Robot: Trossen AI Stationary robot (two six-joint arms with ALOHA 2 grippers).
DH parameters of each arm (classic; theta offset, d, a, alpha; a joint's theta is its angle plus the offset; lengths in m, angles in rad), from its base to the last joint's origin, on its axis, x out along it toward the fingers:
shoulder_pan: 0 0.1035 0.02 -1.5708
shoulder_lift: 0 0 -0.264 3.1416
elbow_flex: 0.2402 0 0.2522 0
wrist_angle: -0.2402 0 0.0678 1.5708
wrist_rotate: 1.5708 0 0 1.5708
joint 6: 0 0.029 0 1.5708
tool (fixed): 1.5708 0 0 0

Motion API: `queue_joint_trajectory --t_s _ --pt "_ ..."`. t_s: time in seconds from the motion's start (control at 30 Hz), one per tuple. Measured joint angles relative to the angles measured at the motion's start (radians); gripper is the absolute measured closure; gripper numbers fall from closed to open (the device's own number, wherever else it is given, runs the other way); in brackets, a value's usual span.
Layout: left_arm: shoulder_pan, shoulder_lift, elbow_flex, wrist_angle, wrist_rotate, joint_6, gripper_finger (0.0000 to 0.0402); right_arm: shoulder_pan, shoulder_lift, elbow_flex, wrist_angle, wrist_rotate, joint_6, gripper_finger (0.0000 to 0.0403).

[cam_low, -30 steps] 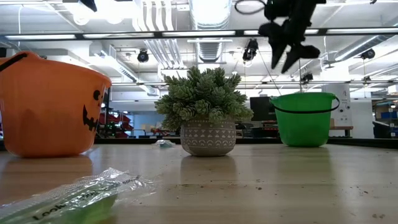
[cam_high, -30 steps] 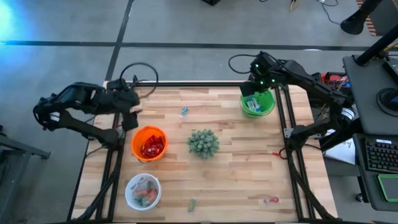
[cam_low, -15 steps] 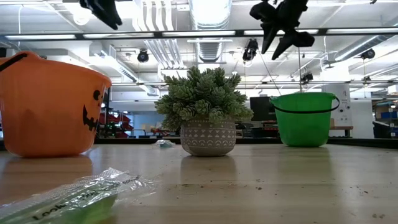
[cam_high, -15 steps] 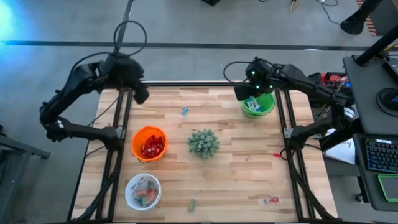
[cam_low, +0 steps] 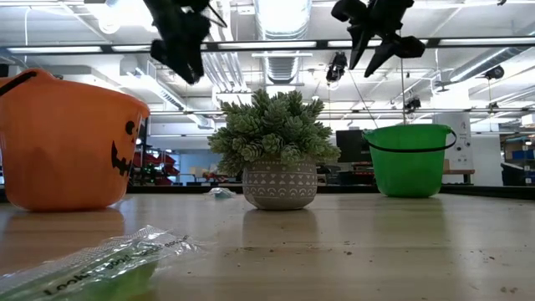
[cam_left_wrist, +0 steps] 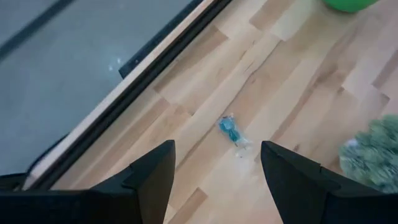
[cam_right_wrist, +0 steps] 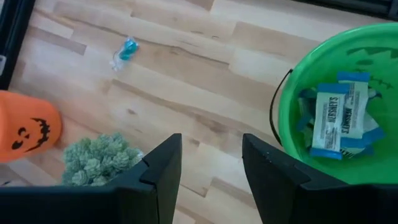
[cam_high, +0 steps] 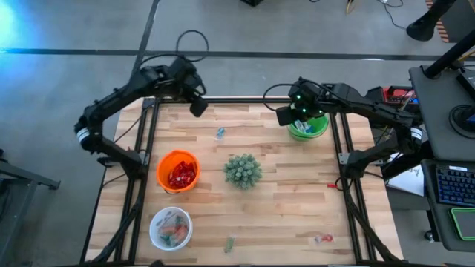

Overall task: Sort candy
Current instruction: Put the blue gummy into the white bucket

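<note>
Lying flat, teal candy (cam_left_wrist: 231,131) runs diagonally across planks.

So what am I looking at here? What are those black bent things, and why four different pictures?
Those are two robot arms at a wooden table, sorting candy. One picture looks straight down, one sits at table height, and two come from cameras on the arms' wrists. The left gripper hangs open and empty above a teal wrapped candy. The right gripper, also empty, hangs beside the green bucket of blue-and-white bars. There is also an orange pumpkin bucket with red packets, a white bowl of mixed sweets, a small potted plant, and a few loose candies.
</note>
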Motion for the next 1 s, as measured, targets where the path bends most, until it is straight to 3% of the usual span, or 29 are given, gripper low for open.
queue_joint_trajectory --t_s 0.5,1.0 --pt "0.000 0.250 0.000 0.189 0.081 -0.154 0.0183 0.000 0.000 0.000 -0.045 -0.009 -0.203 0.0245" --pt "-0.008 0.385 0.000 0.196 0.084 -0.248 0.0183 0.000 0.000 -0.001 -0.098 -0.009 -0.360 0.0246"
